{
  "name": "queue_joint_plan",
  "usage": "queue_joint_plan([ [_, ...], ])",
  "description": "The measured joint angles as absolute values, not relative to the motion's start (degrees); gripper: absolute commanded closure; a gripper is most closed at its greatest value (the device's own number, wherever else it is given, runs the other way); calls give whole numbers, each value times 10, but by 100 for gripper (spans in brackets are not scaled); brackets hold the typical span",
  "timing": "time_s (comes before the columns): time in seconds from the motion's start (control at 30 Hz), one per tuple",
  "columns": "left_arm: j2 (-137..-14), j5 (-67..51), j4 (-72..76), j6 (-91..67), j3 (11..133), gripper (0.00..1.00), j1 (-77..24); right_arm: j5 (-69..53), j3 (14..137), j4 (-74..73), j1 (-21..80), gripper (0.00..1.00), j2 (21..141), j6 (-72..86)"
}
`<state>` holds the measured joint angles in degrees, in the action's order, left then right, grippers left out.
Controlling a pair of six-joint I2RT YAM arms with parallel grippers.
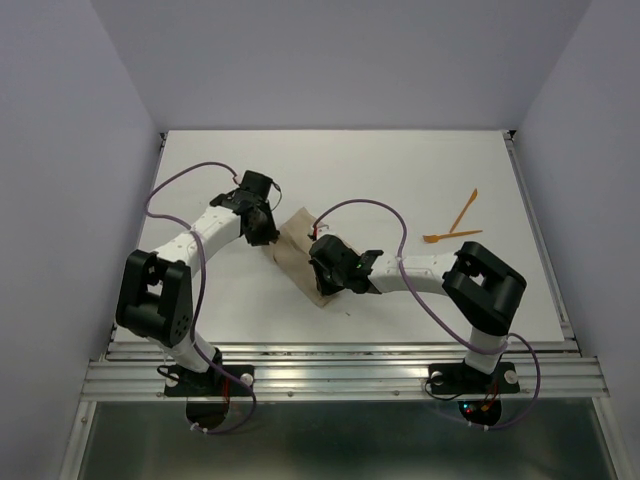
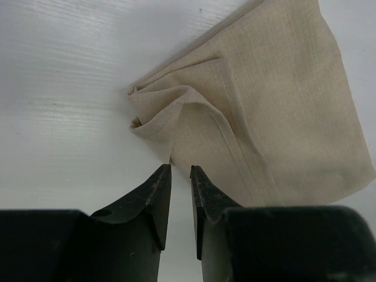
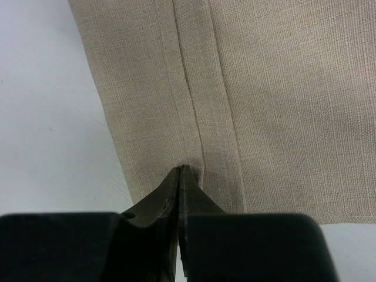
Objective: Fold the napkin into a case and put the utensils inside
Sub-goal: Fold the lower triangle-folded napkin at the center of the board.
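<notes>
The tan napkin [image 1: 298,250] lies folded into a narrow layered oblong at the table's middle. In the left wrist view the napkin [image 2: 282,106] shows bunched, rumpled layers at its near-left corner. My left gripper [image 1: 263,229] is at the cloth's far-left end. Its jaws [image 2: 180,170] are a narrow gap apart, empty, tips just at the cloth's edge. My right gripper [image 1: 325,263] is on the cloth's near end. It is shut [image 3: 180,169], tips pressed down on a hem line of the napkin [image 3: 282,100]. Two orange utensils [image 1: 463,211] [image 1: 450,237] lie at the right.
The white table [image 1: 400,160] is walled by grey panels on the left, back and right. A metal rail [image 1: 340,375] runs along the near edge. Purple cables [image 1: 180,180] loop over both arms.
</notes>
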<state>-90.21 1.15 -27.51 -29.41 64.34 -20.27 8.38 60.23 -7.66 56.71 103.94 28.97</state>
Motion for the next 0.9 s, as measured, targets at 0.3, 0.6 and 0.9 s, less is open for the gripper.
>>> queue_joint_plan([
  [0.3, -916, 29, -261, -296, 630, 67, -214, 84, 602, -77, 567, 96, 1039, 290],
  [0.6, -967, 67, -258, -294, 631, 64, -224, 84, 602, -77, 567, 96, 1039, 290],
  [0.9, -988, 100, -255, -294, 650, 74, -241, 83, 602, -77, 567, 96, 1039, 290],
])
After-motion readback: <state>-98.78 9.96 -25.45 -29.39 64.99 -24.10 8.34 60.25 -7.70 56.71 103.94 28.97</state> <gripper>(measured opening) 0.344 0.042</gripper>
